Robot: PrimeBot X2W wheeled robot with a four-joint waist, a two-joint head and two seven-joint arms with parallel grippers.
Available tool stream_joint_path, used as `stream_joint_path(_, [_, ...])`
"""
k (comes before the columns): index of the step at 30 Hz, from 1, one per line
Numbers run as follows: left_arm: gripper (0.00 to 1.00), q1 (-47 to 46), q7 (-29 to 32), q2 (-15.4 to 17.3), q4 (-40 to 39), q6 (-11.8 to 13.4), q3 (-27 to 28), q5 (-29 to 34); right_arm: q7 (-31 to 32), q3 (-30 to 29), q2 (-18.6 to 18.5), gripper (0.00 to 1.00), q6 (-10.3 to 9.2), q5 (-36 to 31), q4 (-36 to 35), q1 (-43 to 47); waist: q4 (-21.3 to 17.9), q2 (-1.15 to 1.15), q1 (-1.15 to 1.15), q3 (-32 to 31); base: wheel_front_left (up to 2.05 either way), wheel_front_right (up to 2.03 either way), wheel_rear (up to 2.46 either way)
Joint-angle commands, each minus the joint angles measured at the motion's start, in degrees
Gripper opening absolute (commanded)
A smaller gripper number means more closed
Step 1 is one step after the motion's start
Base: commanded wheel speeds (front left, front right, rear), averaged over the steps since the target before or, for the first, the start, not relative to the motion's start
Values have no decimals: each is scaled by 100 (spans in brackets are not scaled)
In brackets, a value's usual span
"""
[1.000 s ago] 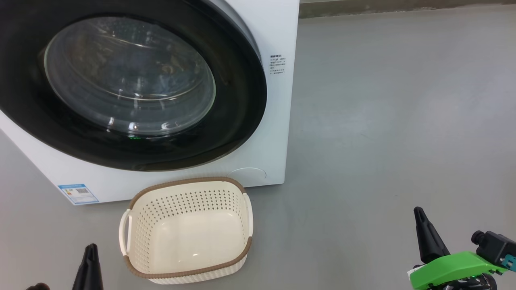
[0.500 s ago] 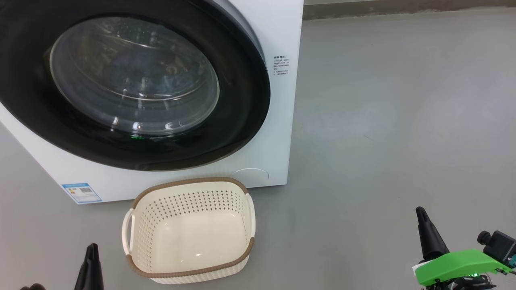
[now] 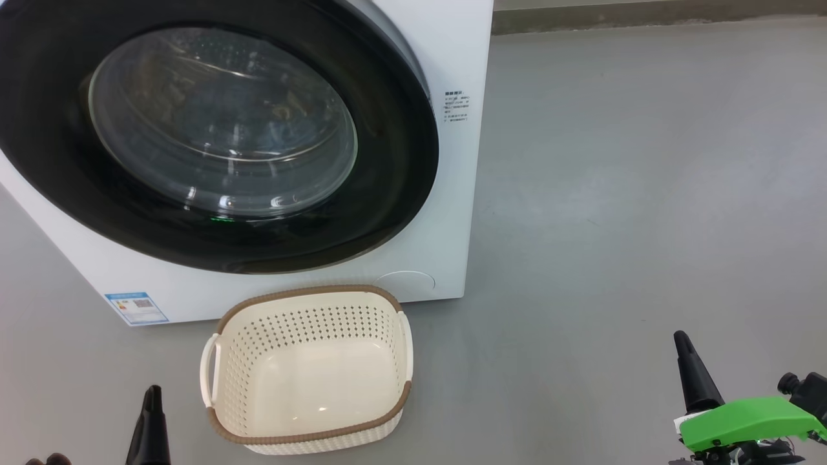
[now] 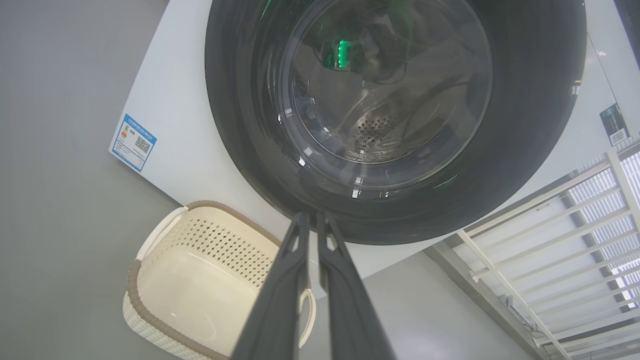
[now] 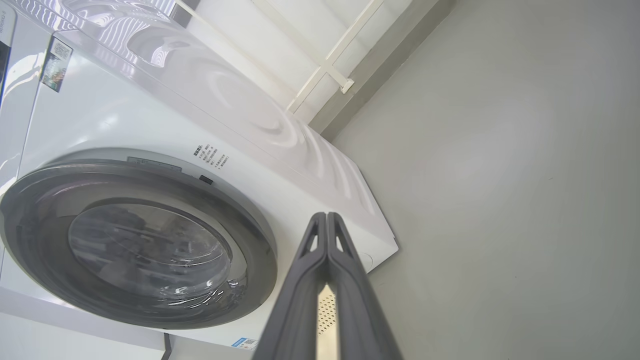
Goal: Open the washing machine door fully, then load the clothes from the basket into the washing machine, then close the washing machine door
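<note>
The washing machine point(image 3: 452, 213) bears a blue label sticker point(image 3: 137, 307), print unreadable; both grippers' fingers are clenched, empty.

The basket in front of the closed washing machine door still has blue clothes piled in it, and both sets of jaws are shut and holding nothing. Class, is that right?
Not quite. The basket is empty: the head view shows its bare cream floor. The rest stands: the washing machine door is closed, and both the left gripper and the right gripper have their jaws shut on nothing.
</note>
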Motion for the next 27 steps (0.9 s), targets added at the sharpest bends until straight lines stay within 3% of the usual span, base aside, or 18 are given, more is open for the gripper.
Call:
stream_joint_path(1, [0, -236, 29, 78, -178, 3, 117, -164, 47, 3, -31, 0, -7, 138, -165, -260, 6, 0, 0, -3, 0, 0, 0])
stream_joint_path(27, [0, -361, 467, -29, -227, 3, 180, -1677, 466, -190, 28, 0, -10, 1567, -234, -343, 117, 0, 0, -54, 0, 0, 0])
